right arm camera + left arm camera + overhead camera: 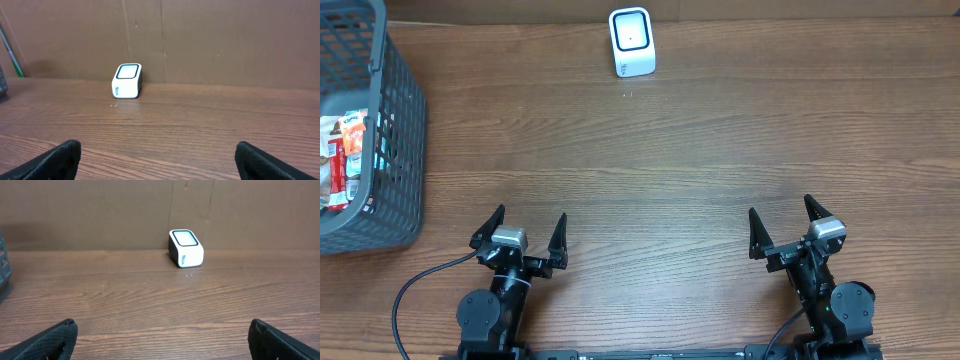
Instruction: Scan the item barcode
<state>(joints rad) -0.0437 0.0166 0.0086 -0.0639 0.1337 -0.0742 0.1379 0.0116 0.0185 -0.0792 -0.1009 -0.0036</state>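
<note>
A small white barcode scanner (pixel 631 42) with a dark window on top stands at the far middle of the wooden table; it also shows in the left wrist view as the scanner (pixel 186 248) and in the right wrist view as the scanner (pixel 127 80). Packaged items (pixel 344 160) lie inside the grey basket (pixel 400 120) at the far left. My left gripper (pixel 528 228) sits at the near left, open and empty, also seen as the left gripper (pixel 162 330). My right gripper (pixel 782 226) rests at the near right, open with nothing in it, also seen as the right gripper (pixel 157 152).
A brown cardboard wall (pixel 150 210) closes off the back of the table just behind the scanner. The basket's edge (pixel 4 270) shows at the left of the left wrist view. Cables trail from the arm bases at the table's front edge.
</note>
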